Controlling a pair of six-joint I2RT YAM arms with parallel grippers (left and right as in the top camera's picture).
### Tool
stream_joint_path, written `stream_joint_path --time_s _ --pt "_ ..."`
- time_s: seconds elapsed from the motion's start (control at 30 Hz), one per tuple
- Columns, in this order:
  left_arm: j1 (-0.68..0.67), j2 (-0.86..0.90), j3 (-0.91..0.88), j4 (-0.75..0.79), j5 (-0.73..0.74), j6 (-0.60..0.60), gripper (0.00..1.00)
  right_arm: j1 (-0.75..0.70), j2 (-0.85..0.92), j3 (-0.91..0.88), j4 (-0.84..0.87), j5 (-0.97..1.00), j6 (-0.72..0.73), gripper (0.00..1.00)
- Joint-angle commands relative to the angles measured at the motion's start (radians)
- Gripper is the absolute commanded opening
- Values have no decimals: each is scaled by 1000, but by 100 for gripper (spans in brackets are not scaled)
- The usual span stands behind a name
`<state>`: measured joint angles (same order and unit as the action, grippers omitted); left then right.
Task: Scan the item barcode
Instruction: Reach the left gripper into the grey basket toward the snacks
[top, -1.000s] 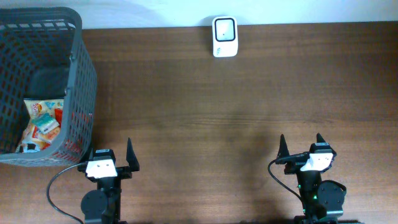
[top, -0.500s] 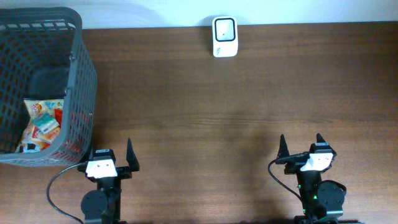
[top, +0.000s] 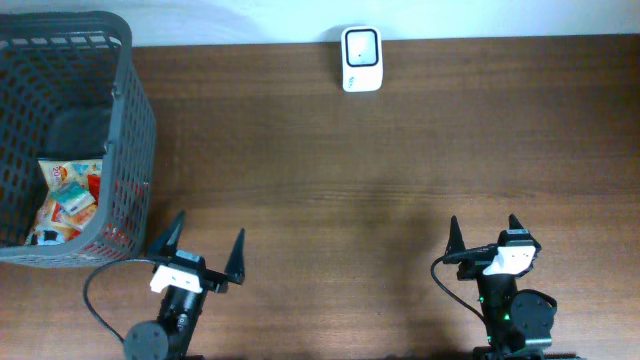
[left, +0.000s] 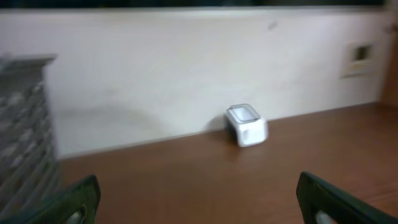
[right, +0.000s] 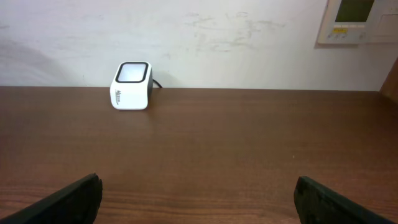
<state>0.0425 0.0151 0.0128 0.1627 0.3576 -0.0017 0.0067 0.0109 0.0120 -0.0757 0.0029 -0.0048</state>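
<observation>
Colourful packaged items (top: 66, 196) lie at the bottom of a grey mesh basket (top: 128, 120) at the table's left end. A small white barcode scanner (top: 361, 45) stands at the far edge by the wall; it also shows as the scanner (left: 247, 124) in the left wrist view and the scanner (right: 132, 85) in the right wrist view. My left gripper (top: 211, 224) is open and empty near the front edge, just right of the basket, angled to the right. My right gripper (top: 483, 222) is open and empty at the front right. Both pairs of jaws frame bare table.
The brown wooden table (top: 400, 170) runs up to a white wall. The basket's side (left: 22, 143) fills the left edge of the left wrist view. A wall panel (right: 357, 22) hangs at the upper right. A black cable (top: 95, 295) loops beside the left arm's base.
The left arm has swung its gripper to the right and slightly forward, and its wrist view is blurred by motion. The right arm has not moved.
</observation>
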Motion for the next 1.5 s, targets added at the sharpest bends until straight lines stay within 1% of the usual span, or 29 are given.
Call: stream_joint_path --time_s 0.0,0.2,0.3,0.43,0.47,0.53,0.63,0.7,0.73,0.77,0.83,0.87,0.93,1.03,1.1,1.13,1.17,1.2,1.27,1.37,1.47 --pt "6 -3 8 81 134 -10 99 6 -5 -6 -6 6 -6 98" --pt "6 -3 138 71 132 -5 99 6 -5 -6 -6 6 -6 98" --pt "6 24 245 -3 132 -2 99 6 -5 -6 -6 6 -6 98" --pt "6 121 408 -170 124 17 99 6 -5 -6 -6 6 -6 98" --pt "6 158 461 -237 102 17 99 6 -5 -6 -6 6 -6 98" --pt "6 263 613 -430 64 17 99 6 -5 -6 -6 6 -6 98" --pt "6 427 827 -646 85 29 99 6 -5 -6 -6 6 -6 98" --pt "6 512 935 -722 147 67 99 6 -5 -6 -6 6 -6 98" --pt "6 548 979 -743 189 66 99 6 -5 -6 -6 6 -6 98" --pt "6 577 1014 -749 222 68 99 6 -5 -6 -6 6 -6 98" --pt "6 612 1049 -735 215 98 99 6 -5 -6 -6 6 -6 98" --pt "6 635 1074 -737 174 98 99 6 -5 -6 -6 6 -6 98" --pt "6 695 1142 -766 58 33 99 6 -5 -6 -6 6 -6 98" --pt "6 816 1293 -896 -99 -24 99 6 -5 -6 -6 6 -6 98" --pt "6 998 1511 -1094 -314 -39 99 6 -5 -6 -6 6 -6 98" --pt "6 1084 1612 -1169 -403 -59 99 6 -5 -6 -6 6 -6 98" --pt "6 1151 1692 -1223 -447 -69 99 6 -5 -6 -6 6 -6 98" --pt "6 1233 1789 -1275 -460 -77 99 6 -5 -6 -6 6 -6 98" --pt "7 1363 1945 -1309 -451 -82 99 6 -5 -6 -6 6 -6 98" --pt "43 1484 2102 -1279 -451 -100 99 6 -5 -6 -6 6 -6 98" --pt "118 1573 2237 -1279 -452 -126 99 6 -5 -6 -6 6 -6 98"
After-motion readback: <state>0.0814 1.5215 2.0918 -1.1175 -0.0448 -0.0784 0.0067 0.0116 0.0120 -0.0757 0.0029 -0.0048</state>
